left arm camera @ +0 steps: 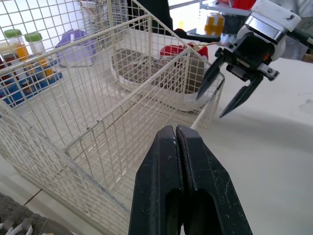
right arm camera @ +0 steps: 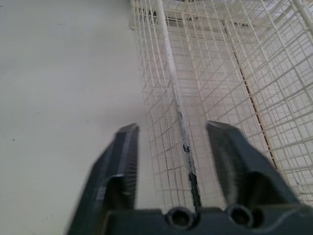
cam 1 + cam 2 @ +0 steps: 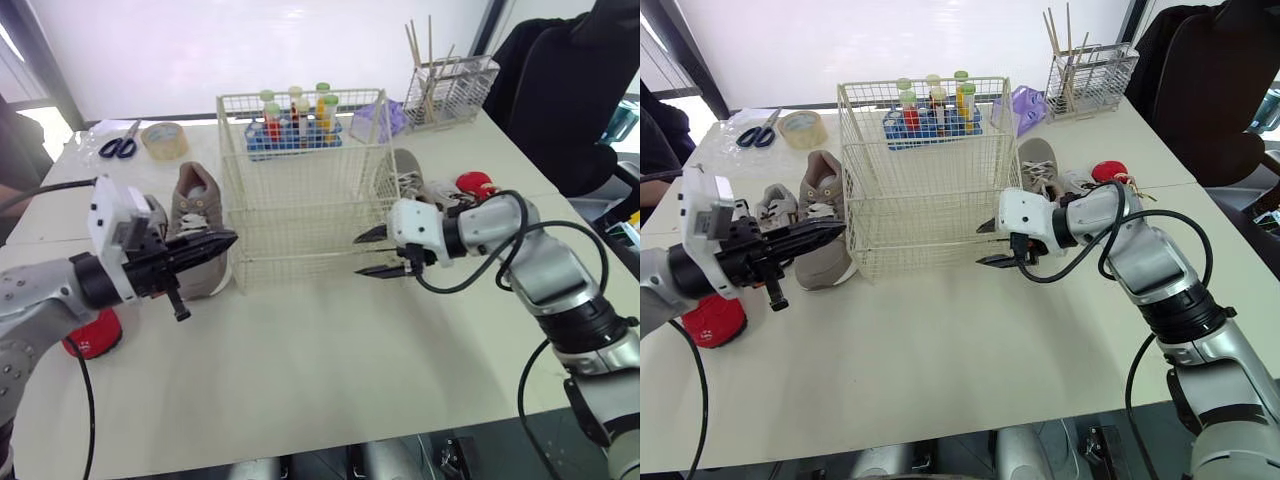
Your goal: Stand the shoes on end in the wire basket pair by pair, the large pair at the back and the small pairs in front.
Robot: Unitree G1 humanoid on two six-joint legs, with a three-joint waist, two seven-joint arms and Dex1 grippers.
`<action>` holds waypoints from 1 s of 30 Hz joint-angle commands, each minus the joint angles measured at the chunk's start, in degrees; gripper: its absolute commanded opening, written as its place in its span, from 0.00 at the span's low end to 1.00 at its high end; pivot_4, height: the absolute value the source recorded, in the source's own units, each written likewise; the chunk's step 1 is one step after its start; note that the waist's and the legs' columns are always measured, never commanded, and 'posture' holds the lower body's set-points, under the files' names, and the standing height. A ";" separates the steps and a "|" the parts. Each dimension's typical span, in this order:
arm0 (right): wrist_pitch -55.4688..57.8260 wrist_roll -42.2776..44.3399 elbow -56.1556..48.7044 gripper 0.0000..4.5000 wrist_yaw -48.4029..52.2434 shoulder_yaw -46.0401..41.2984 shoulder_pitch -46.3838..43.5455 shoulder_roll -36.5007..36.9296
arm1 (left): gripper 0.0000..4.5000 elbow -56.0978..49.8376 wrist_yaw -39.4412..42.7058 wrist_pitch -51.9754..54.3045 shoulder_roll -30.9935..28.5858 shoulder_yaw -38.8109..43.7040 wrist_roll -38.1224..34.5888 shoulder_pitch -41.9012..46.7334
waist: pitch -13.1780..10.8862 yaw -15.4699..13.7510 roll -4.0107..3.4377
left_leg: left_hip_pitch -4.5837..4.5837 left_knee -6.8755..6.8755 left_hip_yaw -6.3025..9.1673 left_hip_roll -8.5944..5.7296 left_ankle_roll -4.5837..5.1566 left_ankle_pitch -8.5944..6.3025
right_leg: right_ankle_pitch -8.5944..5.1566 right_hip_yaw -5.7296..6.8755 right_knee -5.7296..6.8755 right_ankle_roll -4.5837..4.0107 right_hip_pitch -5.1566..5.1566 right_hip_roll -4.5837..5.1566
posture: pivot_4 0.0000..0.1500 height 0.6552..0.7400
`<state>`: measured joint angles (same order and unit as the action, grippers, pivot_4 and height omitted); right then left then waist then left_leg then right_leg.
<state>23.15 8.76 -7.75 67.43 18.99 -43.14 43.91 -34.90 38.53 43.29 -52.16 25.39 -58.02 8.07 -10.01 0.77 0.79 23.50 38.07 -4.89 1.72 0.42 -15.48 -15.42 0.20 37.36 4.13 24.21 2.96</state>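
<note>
An empty white wire basket (image 3: 300, 200) stands mid-table. My left gripper (image 3: 225, 242) is shut on nothing and points at the basket's left lower corner, in front of a large tan shoe (image 3: 195, 210). A small grey shoe (image 3: 775, 207) lies beside that one, and a red shoe (image 3: 95, 335) sits under my left arm. My right gripper (image 3: 365, 253) is open at the basket's right front corner. In the right wrist view its fingers (image 2: 124, 152) straddle the corner wire. Right of the basket lie the other tan shoe (image 3: 1038, 165), a small white shoe (image 3: 1077, 182) and a red shoe (image 3: 476, 183).
Behind the basket are a blue rack of bottles (image 3: 293, 128), a tape roll (image 3: 164, 140), scissors (image 3: 120, 147), a purple bag (image 3: 387, 117) and a wire caddy with sticks (image 3: 450, 90). A person in dark clothes (image 3: 560, 90) sits at the far left. Open tabletop lies in front.
</note>
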 commanded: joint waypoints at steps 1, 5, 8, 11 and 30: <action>0.19 -0.70 -2.81 0.04 0.16 -0.28 -0.35 -0.33 | 0.00 -0.84 -0.35 -0.63 -0.33 1.17 -0.41 0.72 | 0.00 0.00 0.00 | 0.00 0.00 0.00 0.00 0.00 0.00 | 0.00 0.00 0.00 0.00 0.00 0.00 | 1.00 1.00; -0.27 -1.78 -3.94 0.02 0.28 0.07 -0.34 -0.70 | 0.00 -0.42 -0.23 -0.69 -0.42 0.81 -0.34 1.21 | 0.00 -0.02 0.01 | 0.00 0.00 0.01 0.00 0.00 0.00 | 0.00 0.01 0.01 0.00 0.00 0.00 | 1.00 1.00; -1.57 -1.43 -4.89 0.02 1.09 -0.04 -0.25 -1.01 | 0.00 -0.17 -0.21 -0.70 -0.32 0.33 -0.21 1.78 | 0.00 -0.01 0.01 | 0.00 0.01 0.00 0.00 -0.01 0.00 | 0.00 0.01 0.01 -0.01 -0.01 0.00 | 1.00 1.00; -2.97 -0.90 -5.10 0.02 2.32 -0.40 -0.14 -0.74 | 0.00 -0.01 -0.21 -0.67 -0.22 -0.07 -0.15 2.28 | 0.00 0.01 0.01 | 0.00 0.01 0.01 0.00 -0.01 0.00 | 0.01 0.02 0.01 0.00 0.00 -0.01 | 1.00 1.00; -16.78 -2.68 6.21 0.02 9.00 -0.43 -3.61 -2.21 | 0.00 0.21 -0.51 -0.47 -0.19 -1.52 -0.18 4.15 | 0.00 0.26 0.00 | -0.01 0.01 0.00 0.01 -0.02 0.01 | 0.01 0.01 0.05 0.01 0.01 -0.07 | 1.00 1.00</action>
<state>8.39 6.45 -1.18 76.08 18.86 -45.07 42.51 -33.83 38.30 43.30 -52.16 23.27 -58.01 11.53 -10.01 1.02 0.79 23.49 38.08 -4.89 1.74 0.40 -15.47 -15.41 0.21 37.42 4.14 24.22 2.90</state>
